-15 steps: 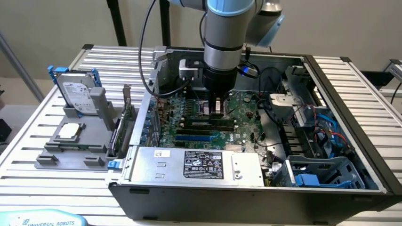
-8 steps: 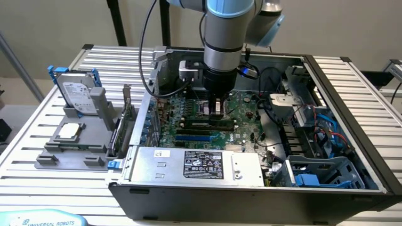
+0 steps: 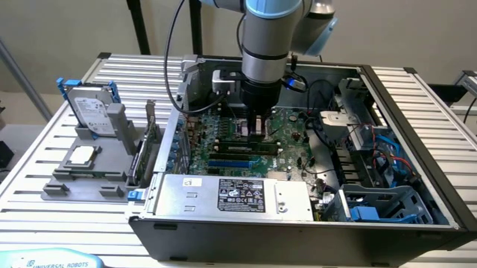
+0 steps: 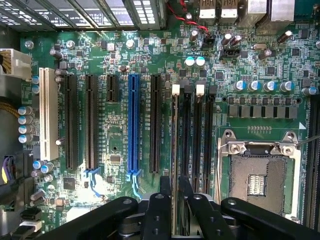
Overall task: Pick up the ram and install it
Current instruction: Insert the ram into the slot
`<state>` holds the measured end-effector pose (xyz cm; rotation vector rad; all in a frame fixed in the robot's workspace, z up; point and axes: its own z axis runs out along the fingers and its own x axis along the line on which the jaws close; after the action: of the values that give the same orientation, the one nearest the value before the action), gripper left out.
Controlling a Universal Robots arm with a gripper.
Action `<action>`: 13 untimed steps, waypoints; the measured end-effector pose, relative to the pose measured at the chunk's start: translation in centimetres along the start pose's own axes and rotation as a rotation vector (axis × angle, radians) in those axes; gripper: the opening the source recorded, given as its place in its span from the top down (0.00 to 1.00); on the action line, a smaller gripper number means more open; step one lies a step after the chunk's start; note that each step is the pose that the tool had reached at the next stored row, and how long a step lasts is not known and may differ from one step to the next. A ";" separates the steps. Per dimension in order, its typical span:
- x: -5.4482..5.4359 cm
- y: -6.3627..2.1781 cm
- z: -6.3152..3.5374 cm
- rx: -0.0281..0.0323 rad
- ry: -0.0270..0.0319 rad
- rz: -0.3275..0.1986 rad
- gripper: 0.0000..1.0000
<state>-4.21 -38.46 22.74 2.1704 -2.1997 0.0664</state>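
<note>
The gripper (image 4: 172, 200) hung low over the motherboard (image 4: 125, 50) in the center of the exterior frame, its fingers (image 4: 186, 187) parted a little around the ram (image 4: 174, 165) standing edge-on in a memory slot (image 4: 175, 130). If the stick sat only half-seated, those fingers could tip it against the slot's latches.

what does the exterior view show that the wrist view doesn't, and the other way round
Exterior view alone: the whole open computer case, the power supply, the arm reaching down into the case, and a grey holder on the slatted table with a hard drive and a silver processor chip.

Wrist view alone: the empty processor socket, the blue slot and the white slot.

Both: the green motherboard, and the gripper at the memory slots, its fingers either side of the ram standing in one slot.
</note>
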 end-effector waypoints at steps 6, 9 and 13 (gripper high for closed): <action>0.1 0.01 -1.39 -0.0026 0.0002 0.000 0.78; 0.1 0.03 -1.62 -0.0027 -0.0002 0.000 0.87; 0.1 0.05 -1.63 -0.0026 -0.0007 0.000 0.89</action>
<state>-4.26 -38.46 24.37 2.1696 -2.1988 0.0628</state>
